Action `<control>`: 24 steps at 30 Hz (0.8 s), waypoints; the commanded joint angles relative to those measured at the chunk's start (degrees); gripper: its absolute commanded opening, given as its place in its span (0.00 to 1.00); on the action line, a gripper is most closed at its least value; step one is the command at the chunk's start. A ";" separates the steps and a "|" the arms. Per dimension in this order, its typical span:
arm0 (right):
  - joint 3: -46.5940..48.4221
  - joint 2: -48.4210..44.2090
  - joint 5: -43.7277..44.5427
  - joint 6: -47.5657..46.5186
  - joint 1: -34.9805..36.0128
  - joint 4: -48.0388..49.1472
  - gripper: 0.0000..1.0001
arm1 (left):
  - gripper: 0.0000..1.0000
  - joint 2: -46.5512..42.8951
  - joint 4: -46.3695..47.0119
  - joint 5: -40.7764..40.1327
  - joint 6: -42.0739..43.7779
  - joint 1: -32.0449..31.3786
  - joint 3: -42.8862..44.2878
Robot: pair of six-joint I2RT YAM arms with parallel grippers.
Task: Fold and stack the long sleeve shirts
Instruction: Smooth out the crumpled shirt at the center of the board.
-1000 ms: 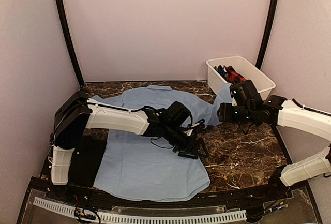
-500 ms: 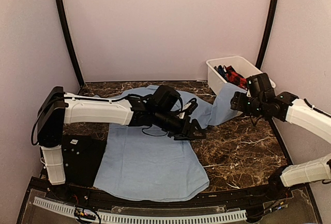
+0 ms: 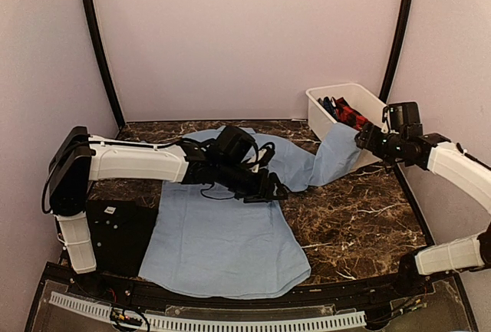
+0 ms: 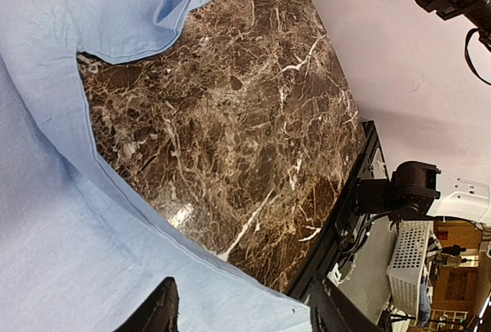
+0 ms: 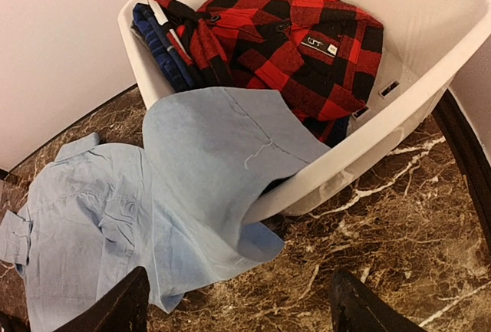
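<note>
We see the left gripper (image 3: 270,189) low over the right side edge of the plain light-blue cloth shirt (image 3: 219,244), which has a collar and long sleeves. In the left wrist view its jaws stand moderately apart. The shirt's edge runs under the gap between them, and nothing is clamped. We cannot tell if the fingertips touch the cloth.

The right gripper (image 5: 238,313) hangs above the table in front of the white rectangular plastic bin (image 5: 460,18). Its jaws are wide and hold nothing, and one sleeve (image 5: 222,148) of the shirt lies just beyond them.

The bin stands at the far right corner of the dark brown marble table (image 3: 353,225). Inside it lie a folded red-black checked shirt (image 5: 299,41) and, beside it at the left wall, a dark blue shirt (image 5: 157,41). The end of the light-blue sleeve is draped over the near rim of the bin.

The light-blue shirt lies spread on the table with its collar toward the back wall. Its body is flat and rather smooth, and its left side covers a part of the flat black square mat (image 3: 123,232).
</note>
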 commanded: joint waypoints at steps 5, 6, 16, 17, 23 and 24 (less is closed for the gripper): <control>1.72 5.12 -16.88 -2.29 -7.27 6.33 0.77 | 0.57 -4.55 -0.96 -0.62 0.62 0.86 -3.33; 1.78 5.33 -17.63 -2.22 -7.54 6.51 0.76 | 0.57 -4.58 -0.91 -0.56 0.62 0.89 -3.42; 2.69 4.33 -19.66 -1.25 -8.17 6.30 0.68 | 0.57 -4.28 -0.54 0.00 0.42 1.25 -3.59; 2.86 4.00 -19.43 -1.22 -8.29 6.21 0.68 | 0.57 -4.23 -0.53 0.06 0.40 1.25 -3.59; 4.07 4.81 -20.50 -0.83 -9.72 6.10 0.63 | 0.56 -3.86 -0.53 0.35 0.27 1.34 -3.59; 4.16 5.09 -20.82 -0.72 -9.81 6.22 0.61 | 0.56 -3.84 -0.56 0.37 0.27 1.39 -3.59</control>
